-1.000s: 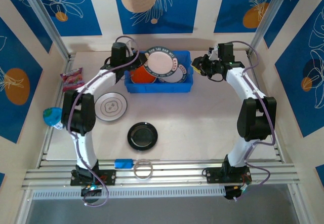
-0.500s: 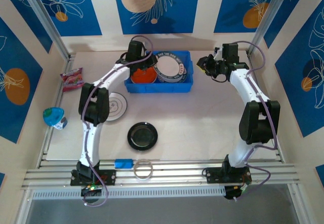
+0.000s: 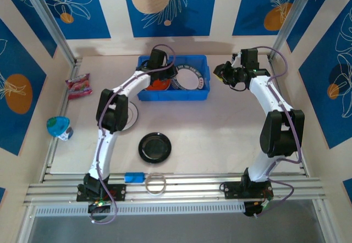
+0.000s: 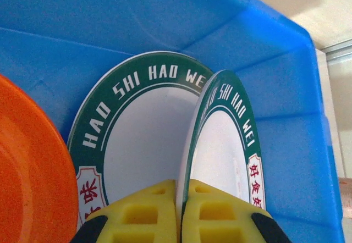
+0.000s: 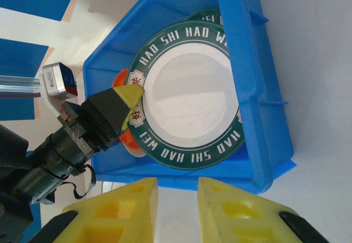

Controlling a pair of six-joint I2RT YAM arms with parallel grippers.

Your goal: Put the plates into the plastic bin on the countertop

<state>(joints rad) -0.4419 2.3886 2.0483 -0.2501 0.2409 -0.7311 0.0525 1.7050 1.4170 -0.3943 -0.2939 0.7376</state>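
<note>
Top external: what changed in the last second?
The left gripper, shut on a green-rimmed plate, swung right from the left end of the blue bin to over its middle, lowering the plate inside. The right gripper hardly moved; the black plate stayed put.

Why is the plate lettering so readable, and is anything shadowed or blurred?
Left wrist: the held plate is close and sharp, no glare. Right wrist: a soft grey shadow lies across the held plate. Top view: even light, lettering too small to read.

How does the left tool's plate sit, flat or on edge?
On edge: the held plate stands in the left tool, above a flat plate in the bin.
</note>
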